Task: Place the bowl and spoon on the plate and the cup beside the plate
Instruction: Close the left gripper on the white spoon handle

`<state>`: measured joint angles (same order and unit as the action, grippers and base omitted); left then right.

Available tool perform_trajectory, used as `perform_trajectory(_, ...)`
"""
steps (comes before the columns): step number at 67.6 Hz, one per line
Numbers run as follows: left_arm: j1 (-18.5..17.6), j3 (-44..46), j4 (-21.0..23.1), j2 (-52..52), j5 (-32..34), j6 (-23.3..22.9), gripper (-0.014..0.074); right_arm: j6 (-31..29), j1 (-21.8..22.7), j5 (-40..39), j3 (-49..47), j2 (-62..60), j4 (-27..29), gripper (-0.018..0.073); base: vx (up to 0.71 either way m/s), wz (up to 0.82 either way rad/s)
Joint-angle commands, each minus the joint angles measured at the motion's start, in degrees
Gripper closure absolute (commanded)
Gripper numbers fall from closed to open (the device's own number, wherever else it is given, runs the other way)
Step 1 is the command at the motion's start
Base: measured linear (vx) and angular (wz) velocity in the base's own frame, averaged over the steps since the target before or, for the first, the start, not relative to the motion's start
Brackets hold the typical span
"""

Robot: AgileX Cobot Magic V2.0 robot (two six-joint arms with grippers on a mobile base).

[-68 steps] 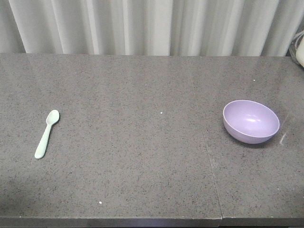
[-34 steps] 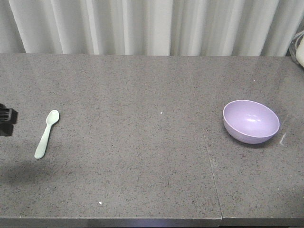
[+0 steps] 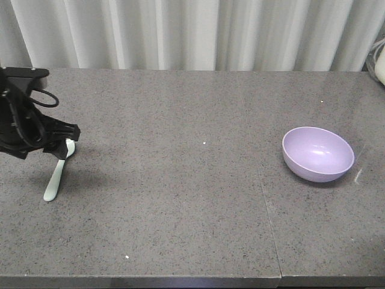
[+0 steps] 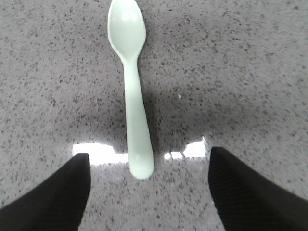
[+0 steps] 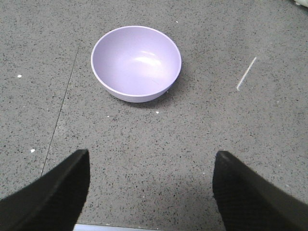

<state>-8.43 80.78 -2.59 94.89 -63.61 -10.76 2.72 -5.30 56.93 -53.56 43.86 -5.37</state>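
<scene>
The pale mint spoon (image 3: 54,180) lies on the grey table (image 3: 192,205) at the left, its scoop end pointing away from me. My left gripper (image 3: 61,146) hangs above the handle tip and, in the front view, hides part of the scoop end. In the left wrist view the spoon (image 4: 132,96) lies lengthwise, its handle tip reaching the gap of the open left gripper (image 4: 149,155), untouched. The lavender bowl (image 3: 317,153) stands upright at the right. In the right wrist view the bowl (image 5: 136,62) is well ahead of my open, empty right gripper (image 5: 151,154). The plate and the cup are out of view.
A pleated white curtain (image 3: 192,33) closes off the back of the table. A seam (image 3: 267,205) crosses the tabletop left of the bowl. A white object (image 3: 380,63) pokes in at the far right edge. The table's front edge (image 5: 115,227) lies just under the right gripper.
My left arm has come in from the left edge and now hangs over the spoon. The spoon and the bowl have not moved.
</scene>
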Motion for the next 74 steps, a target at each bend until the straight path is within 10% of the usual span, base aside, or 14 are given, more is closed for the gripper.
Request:
perform_trajectory(1, -0.4, 3.7, -1.1, 1.1, 0.2, -0.1, 0.0094, -0.1, 0.4, -3.7, -1.9, 0.2, -0.4, 0.0032, 0.00, 0.00)
perform_trajectory(74, -0.3, 8.2, -1.5, 13.9, 0.8, -0.8, 0.0094, -0.1, 0.4, -3.5, -1.9, 0.2, -0.2, 0.0032, 0.00, 0.00)
